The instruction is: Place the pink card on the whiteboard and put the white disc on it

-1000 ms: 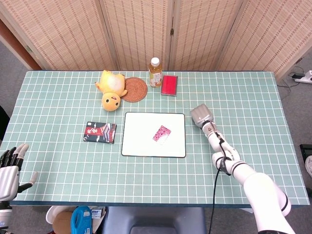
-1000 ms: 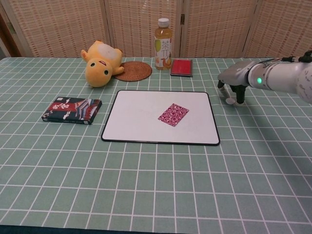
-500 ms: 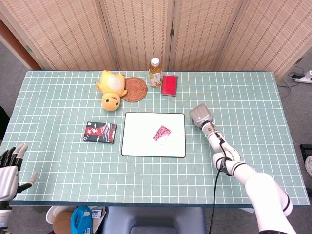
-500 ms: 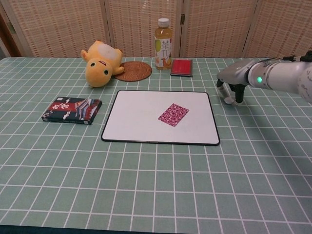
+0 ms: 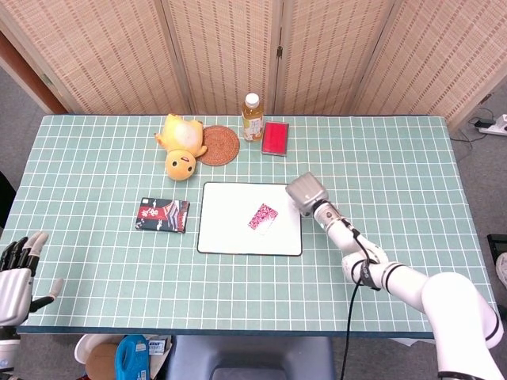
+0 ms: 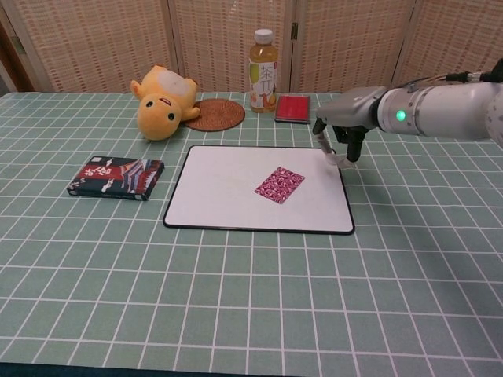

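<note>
The pink patterned card (image 5: 264, 217) (image 6: 279, 184) lies flat on the whiteboard (image 5: 226, 231) (image 6: 222, 198), right of its middle. My right hand (image 5: 307, 192) (image 6: 339, 140) hangs over the board's far right corner, fingers pointing down. They pinch a small white disc (image 6: 340, 159) just above the board's edge, up and to the right of the card. In the head view the hand's back hides the disc. My left hand (image 5: 17, 271) is off the table's near left corner, fingers apart, holding nothing.
A yellow plush duck (image 5: 181, 142) (image 6: 163, 100), a woven coaster (image 5: 219, 145), a drink bottle (image 5: 252, 117) (image 6: 263, 71) and a red box (image 5: 275, 138) (image 6: 294, 108) line the far side. A dark patterned box (image 5: 162, 214) (image 6: 115, 177) lies left of the board.
My right hand has moved left with the disc, from the table right of the whiteboard to above the board's far right corner. The card and the left hand have not moved.
</note>
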{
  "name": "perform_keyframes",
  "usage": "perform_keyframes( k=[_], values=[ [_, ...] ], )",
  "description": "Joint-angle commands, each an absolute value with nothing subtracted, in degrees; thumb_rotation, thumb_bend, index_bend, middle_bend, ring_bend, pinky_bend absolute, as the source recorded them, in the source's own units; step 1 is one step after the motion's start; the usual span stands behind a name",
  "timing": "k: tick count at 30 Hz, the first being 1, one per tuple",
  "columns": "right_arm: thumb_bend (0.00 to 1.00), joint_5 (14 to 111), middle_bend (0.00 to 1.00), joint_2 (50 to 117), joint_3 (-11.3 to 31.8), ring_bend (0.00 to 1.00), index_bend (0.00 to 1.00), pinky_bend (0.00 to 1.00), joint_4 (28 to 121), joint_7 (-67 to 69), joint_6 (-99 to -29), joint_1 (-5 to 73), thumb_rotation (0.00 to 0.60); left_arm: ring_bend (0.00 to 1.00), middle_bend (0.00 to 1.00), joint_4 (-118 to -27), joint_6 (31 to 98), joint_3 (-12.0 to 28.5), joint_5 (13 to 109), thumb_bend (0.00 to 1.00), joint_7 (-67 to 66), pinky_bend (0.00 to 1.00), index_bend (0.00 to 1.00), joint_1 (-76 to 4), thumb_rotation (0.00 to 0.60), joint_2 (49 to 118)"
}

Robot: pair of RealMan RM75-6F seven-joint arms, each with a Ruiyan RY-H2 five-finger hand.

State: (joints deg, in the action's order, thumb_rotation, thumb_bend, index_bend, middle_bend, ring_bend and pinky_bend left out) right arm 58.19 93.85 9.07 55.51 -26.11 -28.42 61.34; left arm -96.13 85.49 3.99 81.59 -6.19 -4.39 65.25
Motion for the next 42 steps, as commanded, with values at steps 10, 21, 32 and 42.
perform_keyframes(
  k=[10, 21, 32, 42],
  values=[
    [0.32, 52.37, 0.95, 96.25, 8.66, 1.00, 0.54, 1.00, 58.49, -31.85, -28.64, 67.72, 0.600, 0.00, 0.00, -95.98, 85.90, 3.92, 81.49, 0.32, -5.59, 0.00, 0.00, -3.99, 0.600, 65.01],
    [0.32, 48.03, 0.95, 98.14, 5.65, 1.00, 0.54, 1.00, 57.71, -35.42, -28.90, 70.45, 0.600, 0.00, 0.00, -95.29, 86.01, 3.76, 81.26, 0.32, -4.80, 0.00, 0.00, -3.57, 0.600, 65.11],
    [0.27, 44.94, 0.95, 99.00, 3.54, 1.00, 0.36, 1.00, 57.02, -37.10, -29.52, 71.86, 0.600, 0.00, 0.00, -94.74, 85.99, 3.74, 81.09, 0.32, -4.41, 0.00, 0.00, -3.37, 0.600, 65.29],
    [0.26, 45.48, 0.94, 95.52, 4.21, 1.00, 0.28, 1.00, 61.40, -34.59, -33.42, 70.40, 0.600, 0.00, 0.00, -94.59, 85.90, 3.83, 81.17, 0.32, -4.02, 0.00, 0.00, -3.38, 0.600, 65.09]
  ],
)
